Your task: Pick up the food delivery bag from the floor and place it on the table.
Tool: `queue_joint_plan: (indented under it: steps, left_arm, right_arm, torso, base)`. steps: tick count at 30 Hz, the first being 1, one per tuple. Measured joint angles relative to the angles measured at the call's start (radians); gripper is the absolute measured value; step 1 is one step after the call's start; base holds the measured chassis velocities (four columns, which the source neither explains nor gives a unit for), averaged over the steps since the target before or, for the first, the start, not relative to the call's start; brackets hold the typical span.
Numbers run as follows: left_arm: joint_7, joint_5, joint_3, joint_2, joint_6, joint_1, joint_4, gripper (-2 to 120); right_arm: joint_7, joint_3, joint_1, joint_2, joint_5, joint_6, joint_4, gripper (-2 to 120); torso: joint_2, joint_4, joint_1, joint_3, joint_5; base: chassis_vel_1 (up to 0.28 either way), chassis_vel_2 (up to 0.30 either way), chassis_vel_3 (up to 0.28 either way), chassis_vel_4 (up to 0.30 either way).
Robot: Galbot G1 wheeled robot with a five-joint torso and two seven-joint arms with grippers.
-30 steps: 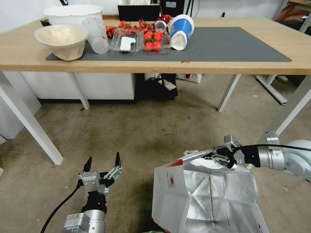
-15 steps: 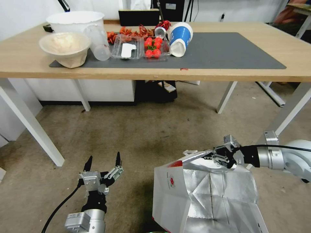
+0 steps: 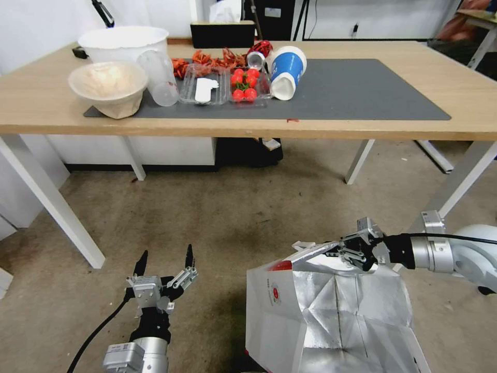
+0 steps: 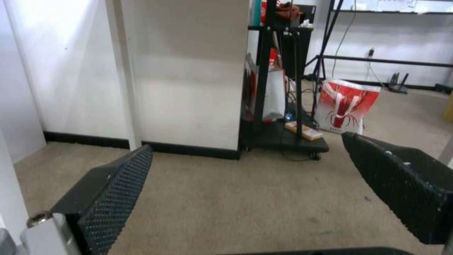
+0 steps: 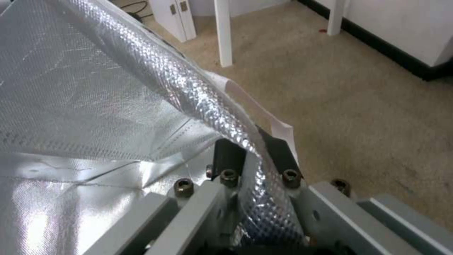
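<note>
The food delivery bag (image 3: 331,316), white with a round red logo and foil lining, stands open-mouthed at the lower right of the head view, over the floor (image 3: 233,207). My right gripper (image 3: 348,252) is shut on its far top rim; in the right wrist view the fingers (image 5: 227,156) clamp the foil edge of the bag (image 5: 94,106). My left gripper (image 3: 164,261) hangs open low at the left, apart from the bag, with bare floor (image 4: 226,198) between its fingers (image 4: 118,184). The table (image 3: 362,123) with its grey mat (image 3: 357,88) stretches across ahead, beyond the bag.
Two white bowls (image 3: 110,85), clear cups, a tray of tomatoes (image 3: 244,83), red crayfish and a tipped blue cup (image 3: 286,70) crowd the mat's left part. White table legs (image 3: 49,202) stand left and right. A black cart (image 4: 283,134) and a red-and-white bag (image 4: 347,109) sit beyond the table.
The table and room have shifted in the head picture, so the camera moved: the table now sits lower in it. Both grippers and the bag keep their places relative to each other.
</note>
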Motion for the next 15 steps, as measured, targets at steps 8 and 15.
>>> queue_joint_plan:
  steps: [8, 15]
  left_arm:
    - [0.002, 0.013, 0.001, -0.004, -0.015, 0.016, -0.007, 100]
    - [0.004, 0.015, 0.001, -0.005, -0.016, 0.02, -0.01, 100]
  right_arm:
    - [-0.001, 0.006, -0.01, -0.002, 0.0, 0.003, 0.005, 0]
    - [-0.001, 0.007, -0.013, -0.001, -0.001, 0.002, 0.007, 0]
  torso:
    - [0.037, 0.0001, 0.01, 0.027, 0.0]
    - [0.062, -0.0001, 0.016, 0.047, 0.0]
  base:
    - [0.0, 0.0, 0.0, 0.0]
    - [0.0, 0.0, 0.0, 0.0]
